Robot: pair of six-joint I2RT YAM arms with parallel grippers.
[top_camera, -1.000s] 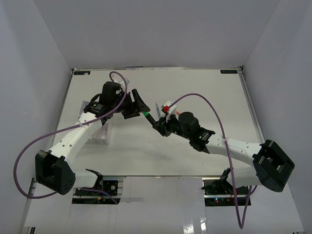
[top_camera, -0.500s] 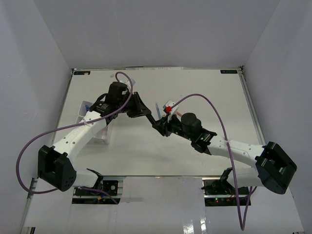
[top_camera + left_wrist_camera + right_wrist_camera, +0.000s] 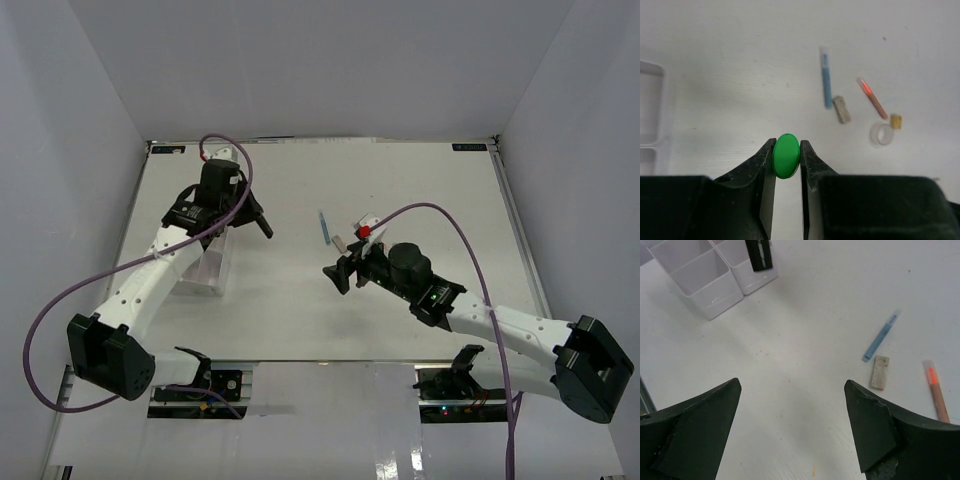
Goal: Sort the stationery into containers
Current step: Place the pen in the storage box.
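The left gripper (image 3: 786, 150) is pinched tight on a green-capped highlighter (image 3: 786, 156), with only the cap's end showing between its fingers. It holds this above the white table (image 3: 740, 60), just right of the white organizer tray (image 3: 651, 115). The right gripper (image 3: 791, 385) is spread wide with nothing in it, over bare table near the middle. Beyond it lie a blue pen (image 3: 879, 342), a grey block (image 3: 880, 373) just beside that, and an orange-tipped pen (image 3: 936, 392). A tan block (image 3: 896, 121) sits just beside a clear tape roll (image 3: 882, 134).
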